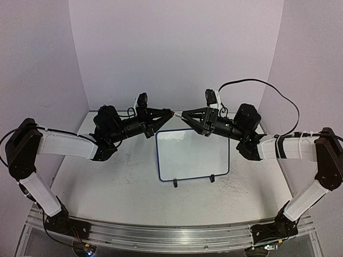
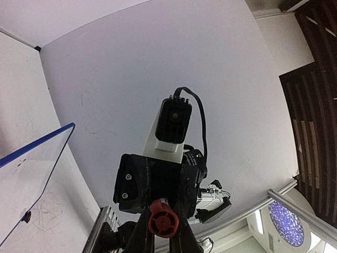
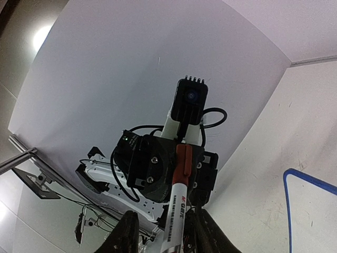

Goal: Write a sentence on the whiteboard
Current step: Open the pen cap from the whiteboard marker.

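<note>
The whiteboard [image 1: 193, 155] stands on two black feet mid-table, blue-framed, its face blank; no sentence shows on it. Its blue edge also shows in the left wrist view [image 2: 37, 142] and the right wrist view [image 3: 288, 182]. Both arms meet just above the board's top edge. A marker [image 1: 177, 113] spans between them. My left gripper [image 1: 170, 114] [image 2: 160, 224] is shut on the red cap [image 2: 160, 217] [image 3: 184, 158]. My right gripper [image 1: 185, 114] [image 3: 171, 240] is part open round the white barrel [image 3: 176, 211].
Pale purple walls enclose the table on three sides. The tabletop [image 1: 118, 176] is scratched with faint scribbles. An aluminium rail [image 1: 171, 235] with both arm bases runs along the near edge. A black cable [image 1: 268, 85] loops above the right arm.
</note>
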Controlling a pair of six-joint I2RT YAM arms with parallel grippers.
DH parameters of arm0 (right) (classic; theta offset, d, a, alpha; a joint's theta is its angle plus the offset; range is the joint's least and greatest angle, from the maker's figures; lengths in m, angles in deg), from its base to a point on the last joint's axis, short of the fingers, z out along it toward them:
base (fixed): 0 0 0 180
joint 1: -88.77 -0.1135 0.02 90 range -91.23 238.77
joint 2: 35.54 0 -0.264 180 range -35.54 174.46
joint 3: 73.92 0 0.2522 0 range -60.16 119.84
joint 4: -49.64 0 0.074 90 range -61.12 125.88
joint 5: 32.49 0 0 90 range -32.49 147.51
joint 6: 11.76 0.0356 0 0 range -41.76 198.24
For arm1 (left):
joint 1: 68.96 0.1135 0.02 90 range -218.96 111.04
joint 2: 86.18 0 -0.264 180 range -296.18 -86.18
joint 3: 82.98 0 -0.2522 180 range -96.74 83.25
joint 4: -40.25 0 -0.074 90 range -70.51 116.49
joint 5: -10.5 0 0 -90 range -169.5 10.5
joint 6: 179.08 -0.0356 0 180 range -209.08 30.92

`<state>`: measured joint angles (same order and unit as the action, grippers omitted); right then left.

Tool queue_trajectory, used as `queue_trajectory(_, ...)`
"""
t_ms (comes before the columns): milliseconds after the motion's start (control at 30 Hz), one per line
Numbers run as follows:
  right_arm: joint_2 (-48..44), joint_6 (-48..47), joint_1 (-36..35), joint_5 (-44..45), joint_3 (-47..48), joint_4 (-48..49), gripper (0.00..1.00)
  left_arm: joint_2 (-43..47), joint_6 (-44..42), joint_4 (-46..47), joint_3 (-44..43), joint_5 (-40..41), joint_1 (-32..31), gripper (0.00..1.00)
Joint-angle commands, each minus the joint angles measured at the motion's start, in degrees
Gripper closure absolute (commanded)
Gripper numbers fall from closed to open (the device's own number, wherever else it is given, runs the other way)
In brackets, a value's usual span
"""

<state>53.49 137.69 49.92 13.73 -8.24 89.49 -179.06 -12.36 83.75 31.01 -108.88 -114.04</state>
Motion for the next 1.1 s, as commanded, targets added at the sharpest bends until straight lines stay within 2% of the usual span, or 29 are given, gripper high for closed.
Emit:
queue_trajectory(0,0.51,0.27,-0.79,-0.63,2.15,3.11,0.65,1.52,-1.28,3.76,0.23,1.74,-1.15,1.0)
queue_trajectory(133,0.73,0.07,-0.88,0.85,2.13,2.3,0.67,1.71,-2.17,3.7,1.2,4.27,-2.09,1.0)
queue_trajectory(400,1.56,0.26,-1.09,2.89,3.33,2.12,0.81,2.52,-3.92,3.7,2.03,6.61,-2.66,1.0)
queue_trajectory(633,2.38,0.29,-1.7,2.74,3.96,2.05,0.8,2.57,-4.44,3.7,2.54,7.51,-2.85,1.0)
queue_trajectory(767,2.64,-0.01,-1.78,2.16,4.33,1.39,0.74,2.91,-5.0,3.68,2.79,7.93,-3.0,1.0)
queue_trajectory(867,2.36,-0.4,-1.81,2.27,4.04,0.96,0.77,3.07,-5.14,3.65,2.96,7.91,-3.06,1.0)
queue_trajectory(967,2.06,-0.9,-1.87,2.45,4.26,0.1,0.87,3.12,-5.49,3.57,3.17,8.01,-3.17,1.0)
queue_trajectory(1067,2.59,-1.07,-2.0,1.6,4.92,-0.29,0.81,2.97,-5.7,3.46,2.92,7.94,-3.26,1.0)
